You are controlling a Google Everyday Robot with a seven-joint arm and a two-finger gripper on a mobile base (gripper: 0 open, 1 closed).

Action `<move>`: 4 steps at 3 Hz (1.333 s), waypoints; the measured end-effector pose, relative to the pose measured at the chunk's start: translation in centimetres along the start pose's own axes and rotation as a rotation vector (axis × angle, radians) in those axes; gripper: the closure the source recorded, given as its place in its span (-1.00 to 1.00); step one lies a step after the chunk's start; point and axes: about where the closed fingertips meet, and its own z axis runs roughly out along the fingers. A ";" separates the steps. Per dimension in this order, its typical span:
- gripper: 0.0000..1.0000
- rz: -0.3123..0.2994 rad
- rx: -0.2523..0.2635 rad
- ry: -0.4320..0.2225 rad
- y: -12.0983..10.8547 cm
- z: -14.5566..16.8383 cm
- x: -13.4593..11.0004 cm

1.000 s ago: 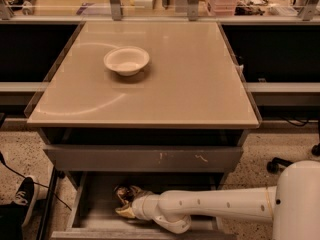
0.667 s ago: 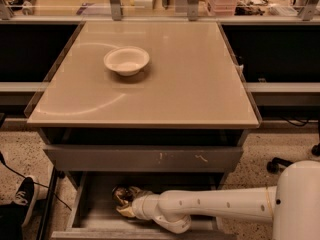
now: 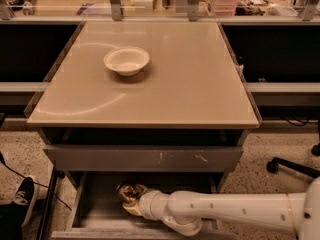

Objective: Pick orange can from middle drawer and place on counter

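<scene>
The middle drawer (image 3: 100, 211) stands pulled open below the counter (image 3: 200, 84), showing its grey floor and low front rim. My white arm reaches in from the right, and the gripper (image 3: 128, 196) sits low inside the drawer at its left-middle, just under the closed drawer front above. I can make out the orange can: a shiny gold shape at the gripper's tip. The counter is glossy beige with faint arc marks.
A white bowl (image 3: 126, 60) sits on the counter's back left. The grey drawer front with white scratches (image 3: 145, 158) overhangs the gripper. A person's shoe (image 3: 22, 194) and a cable lie on the floor at left. A chair base (image 3: 290, 166) is at right.
</scene>
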 end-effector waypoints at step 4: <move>1.00 -0.014 0.351 -0.027 0.3 -20.0 -6.1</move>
